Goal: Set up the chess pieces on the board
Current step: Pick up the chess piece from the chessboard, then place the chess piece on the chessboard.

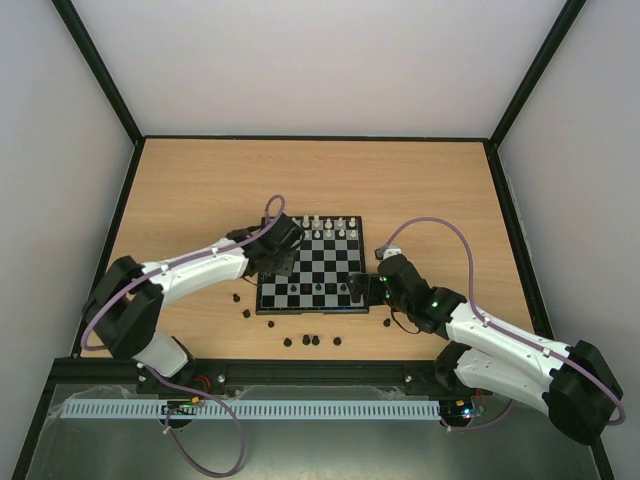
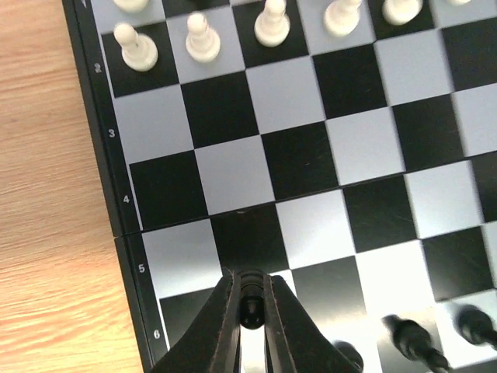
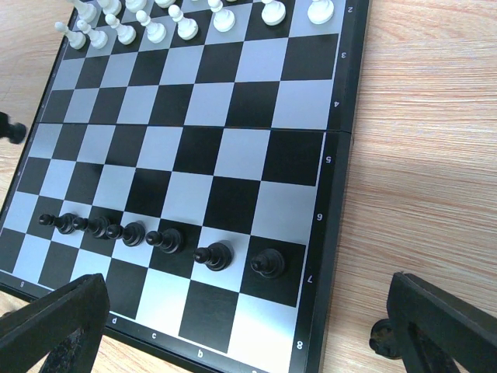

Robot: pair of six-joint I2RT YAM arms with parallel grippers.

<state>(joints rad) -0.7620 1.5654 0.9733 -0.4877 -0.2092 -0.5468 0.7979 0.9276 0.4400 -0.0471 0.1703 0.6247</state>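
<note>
The board (image 1: 312, 262) lies mid-table. White pieces (image 1: 322, 226) stand along its far rows; they also show in the left wrist view (image 2: 200, 39) and the right wrist view (image 3: 155, 31). Several black pawns (image 3: 213, 255) stand in a line on rank 7. My left gripper (image 1: 283, 262) hangs over the board's left part, shut on a small black piece (image 2: 253, 305) held between its fingers (image 2: 224, 326) above rows 5 and 6. My right gripper (image 1: 358, 290) is open and empty over the board's near right corner, its fingers (image 3: 54, 326) spread wide.
Several loose black pieces (image 1: 306, 341) lie on the wood in front of and left of the board. One black piece (image 3: 382, 338) sits on the wood beside my right gripper's right finger. Another (image 3: 9, 128) lies off the board's left side.
</note>
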